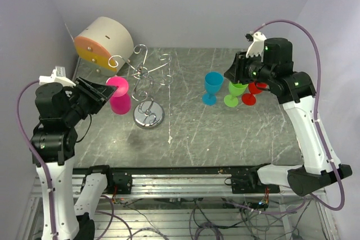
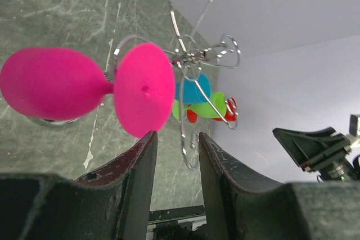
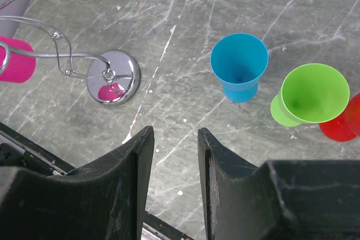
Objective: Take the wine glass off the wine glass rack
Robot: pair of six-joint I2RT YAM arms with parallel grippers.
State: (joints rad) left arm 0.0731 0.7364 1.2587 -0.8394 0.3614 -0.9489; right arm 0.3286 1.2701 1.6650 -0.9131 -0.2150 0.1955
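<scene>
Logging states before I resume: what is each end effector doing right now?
Left end effector: open, holding nothing.
Right end effector: open, holding nothing.

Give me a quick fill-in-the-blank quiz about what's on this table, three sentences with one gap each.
The wine glass hanging upside down on the wine glass rack is ___.
Between the blue glass and the red glass stands a ___ one.
The left tool is ___ and holds nothing.
Missing words: pink; green; open.
</scene>
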